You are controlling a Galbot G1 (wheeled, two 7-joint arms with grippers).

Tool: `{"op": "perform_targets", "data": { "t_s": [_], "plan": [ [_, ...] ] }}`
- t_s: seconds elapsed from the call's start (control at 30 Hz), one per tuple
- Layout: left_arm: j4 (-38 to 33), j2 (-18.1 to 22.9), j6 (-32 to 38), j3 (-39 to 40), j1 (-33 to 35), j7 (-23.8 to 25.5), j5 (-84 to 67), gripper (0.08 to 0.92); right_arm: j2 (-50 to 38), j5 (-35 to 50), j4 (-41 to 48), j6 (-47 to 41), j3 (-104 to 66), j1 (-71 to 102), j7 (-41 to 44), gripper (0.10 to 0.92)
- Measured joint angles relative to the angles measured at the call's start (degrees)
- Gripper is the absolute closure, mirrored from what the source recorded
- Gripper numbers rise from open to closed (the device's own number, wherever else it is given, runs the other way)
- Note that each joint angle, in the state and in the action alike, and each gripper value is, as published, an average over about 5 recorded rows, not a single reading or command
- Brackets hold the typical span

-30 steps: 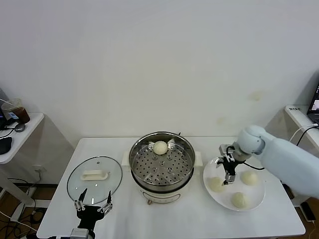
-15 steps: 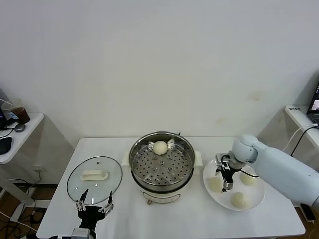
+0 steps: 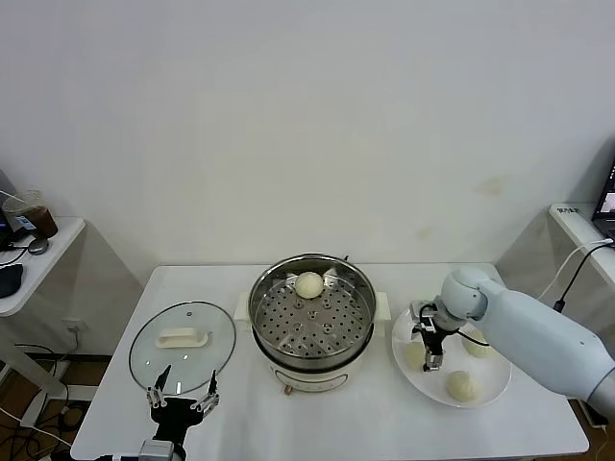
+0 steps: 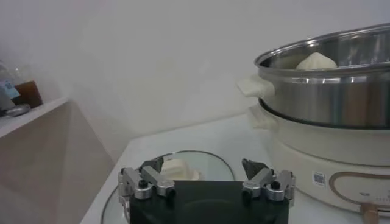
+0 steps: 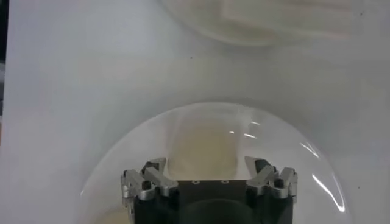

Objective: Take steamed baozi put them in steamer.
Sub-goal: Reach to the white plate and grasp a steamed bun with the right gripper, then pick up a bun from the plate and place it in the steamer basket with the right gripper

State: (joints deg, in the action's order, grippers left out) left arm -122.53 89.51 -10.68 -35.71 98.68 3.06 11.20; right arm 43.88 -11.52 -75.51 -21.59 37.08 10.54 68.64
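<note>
The steel steamer [image 3: 309, 317] stands mid-table on its cream pot and holds one baozi [image 3: 308, 284] at its far side. Three more baozi lie on the white plate [image 3: 498, 382] to the right: one nearest the steamer [image 3: 413, 354], one at the far right [image 3: 479, 344], one at the front [image 3: 463, 386]. My right gripper [image 3: 430, 357] is open and hangs low over the baozi nearest the steamer. In the right wrist view that baozi [image 5: 204, 143] lies just ahead of the open right gripper [image 5: 205, 165]. My left gripper [image 3: 181, 392] is open and empty at the table's front left.
A round glass lid [image 3: 183, 336] with a white handle lies flat left of the steamer, just beyond the left gripper; it also shows in the left wrist view [image 4: 183, 167]. The steamer [image 4: 329, 79] fills that view's side. A side table with a cup [image 3: 29, 216] stands far left.
My right gripper has moved down, now low over the baozi nearest the steamer. The left arm has not moved.
</note>
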Motion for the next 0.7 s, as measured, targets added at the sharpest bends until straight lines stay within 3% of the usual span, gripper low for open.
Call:
{"op": "perform_targets", "data": {
  "t_s": [0.43, 0.53, 0.7],
  "plan": [
    [0.2, 0.0, -0.1, 0.5, -0.3, 0.0, 0.1, 0.177, -1.8, 0.6, -1.1, -0.6, -0.8, -0.3, 1.3, 0.611],
    [0.2, 0.2, -0.1, 0.7, -0.5, 0.0, 0.2, 0.177, -2.8, 1.3, -1.7, -0.9, -0.4, -1.4, 1.7, 0.664],
    [0.4, 0.5, -0.2, 1.1, -0.9, 0.0, 0.2, 0.177, -4.7, 3.3, -3.0, -1.5, 2.0, -5.5, 2.4, 0.677]
  ]
}}
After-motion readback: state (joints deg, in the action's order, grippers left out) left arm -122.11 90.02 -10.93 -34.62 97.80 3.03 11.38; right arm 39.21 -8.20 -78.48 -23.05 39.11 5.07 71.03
